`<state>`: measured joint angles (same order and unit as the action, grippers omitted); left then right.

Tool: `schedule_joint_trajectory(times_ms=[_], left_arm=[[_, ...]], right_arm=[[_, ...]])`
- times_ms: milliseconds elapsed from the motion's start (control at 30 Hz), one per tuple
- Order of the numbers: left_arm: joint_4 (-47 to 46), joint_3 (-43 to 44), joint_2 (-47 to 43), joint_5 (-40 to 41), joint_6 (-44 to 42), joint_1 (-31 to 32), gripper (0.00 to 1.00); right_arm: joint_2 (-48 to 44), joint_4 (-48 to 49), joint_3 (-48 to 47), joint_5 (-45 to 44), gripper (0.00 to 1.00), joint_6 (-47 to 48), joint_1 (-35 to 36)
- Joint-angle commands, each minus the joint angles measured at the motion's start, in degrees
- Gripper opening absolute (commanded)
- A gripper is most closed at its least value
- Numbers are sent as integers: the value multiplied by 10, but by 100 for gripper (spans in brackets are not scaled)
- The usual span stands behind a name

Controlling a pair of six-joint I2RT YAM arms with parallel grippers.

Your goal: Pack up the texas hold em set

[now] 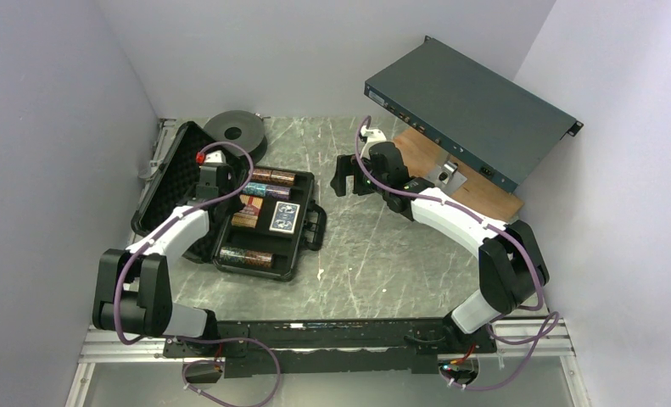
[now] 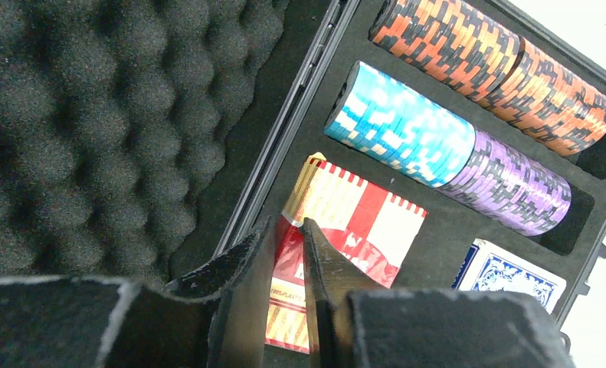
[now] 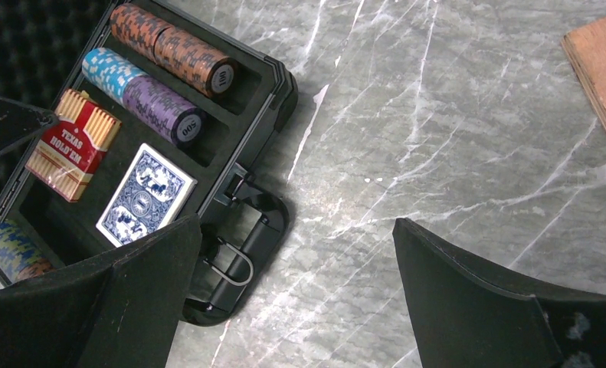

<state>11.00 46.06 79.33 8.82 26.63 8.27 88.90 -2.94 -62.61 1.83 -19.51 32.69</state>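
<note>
One black case [image 1: 285, 267] lies open at the left of the overhead view. Its foam-lined lid [image 1: 175, 170] is laid back toward the upper left, and its handle [image 3: 246, 245] points right toward the frame's middle. The hinge [image 2: 292, 123] and the case's long edges run roughly top to bottom of that view.

The left gripper [image 2: 287, 226] hovers over the hinge side of the base [image 2: 453, 230], just above the red deck [image 2: 345, 222]. Its jaws are almost together with a slim gap, and nothing shows between them. Whether a fingertip touches the deck cannot be told. The right gripper [image 3: 296, 230] hangs over bare table [image 3: 437, 115] to the right of the handle, well apart from the case, with its jaws spread wide and empty.

No loose piece shows on the table, so the coming move is probably swinging the lid over the base. The lid lies left of the left gripper, just across the hinge, so the left arm is the nearer one. The right arm would have to reach across the whole base.

Counted in the base:
- Two decks: the red one and a blue deck [image 3: 146, 195], side by side.
- Two orange-brown stacks [image 3: 173, 46], lying end to end in the top slot.
- One blue stack [image 2: 399, 123] and one purple stack [image 2: 514, 184], sharing the next slot.
- One mixed stack [image 3: 8, 253] and one orange-brown stack, end to end in the last slot.
</note>
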Motion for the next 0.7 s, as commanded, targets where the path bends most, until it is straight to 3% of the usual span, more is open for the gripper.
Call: schedule_joint_trajectory(times_ms=[0, 400, 667], left_arm=[[5, -16, -6, -11, -3, -2, 26], [-11, -70, -17, -44, 31, 1, 23], [9, -79, -21, -29, 53, 36, 25]], right_arm=[[-3, 19, -10, 3, 100, -4, -3], [1, 14, -14, 5, 100, -4, -4], [8, 12, -16, 9, 100, -5, -5]])
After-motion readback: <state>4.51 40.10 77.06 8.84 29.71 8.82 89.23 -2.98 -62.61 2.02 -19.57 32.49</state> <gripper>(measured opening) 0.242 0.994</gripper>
